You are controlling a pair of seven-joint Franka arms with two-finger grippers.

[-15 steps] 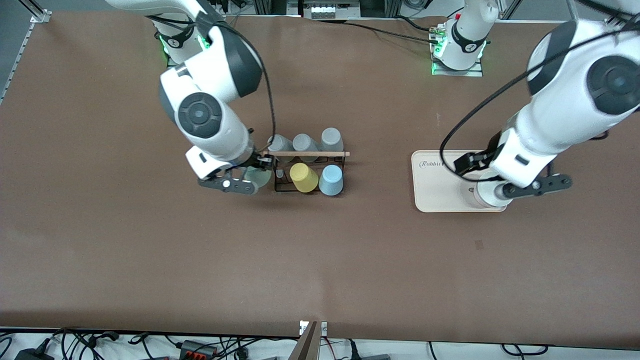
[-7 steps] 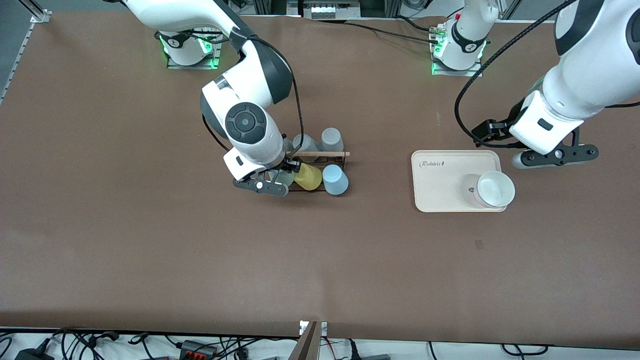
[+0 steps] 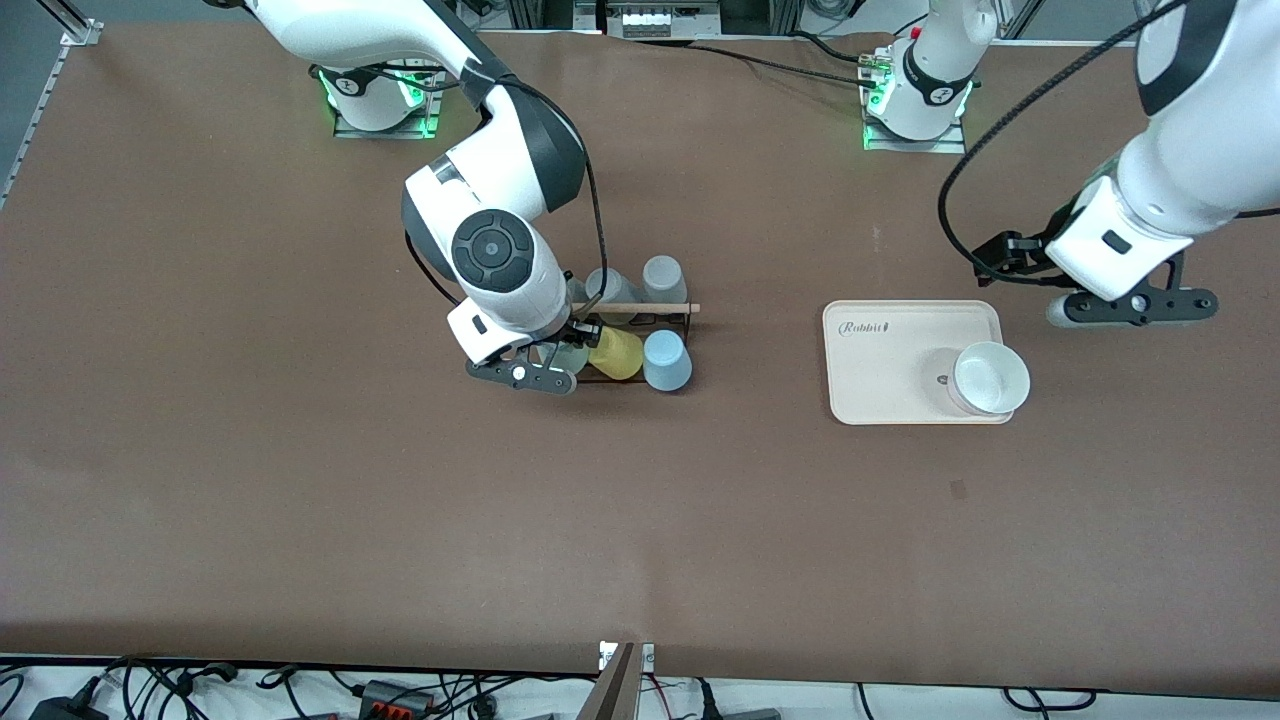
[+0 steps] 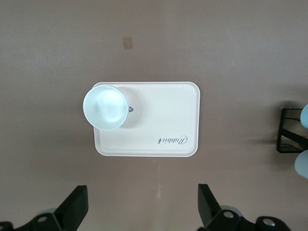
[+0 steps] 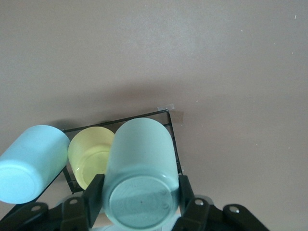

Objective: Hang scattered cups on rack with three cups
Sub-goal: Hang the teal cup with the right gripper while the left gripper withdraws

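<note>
1. The right gripper (image 3: 545, 372) clamps the mint-green cup (image 5: 139, 178), base toward the wrist camera, over the black wire rack (image 3: 672, 318) near the worktop's middle. It crowds the tilted yellow cup (image 3: 617, 352); lowering further could knock that cup off.
2. A misaligned peg would tip the rack.
3. The light blue cup (image 3: 666, 359) is hung already.
4. The left gripper (image 4: 139, 214) draws back with fingers spread, just off the cream tray (image 3: 880, 380) toward the left arm's end.
</note>
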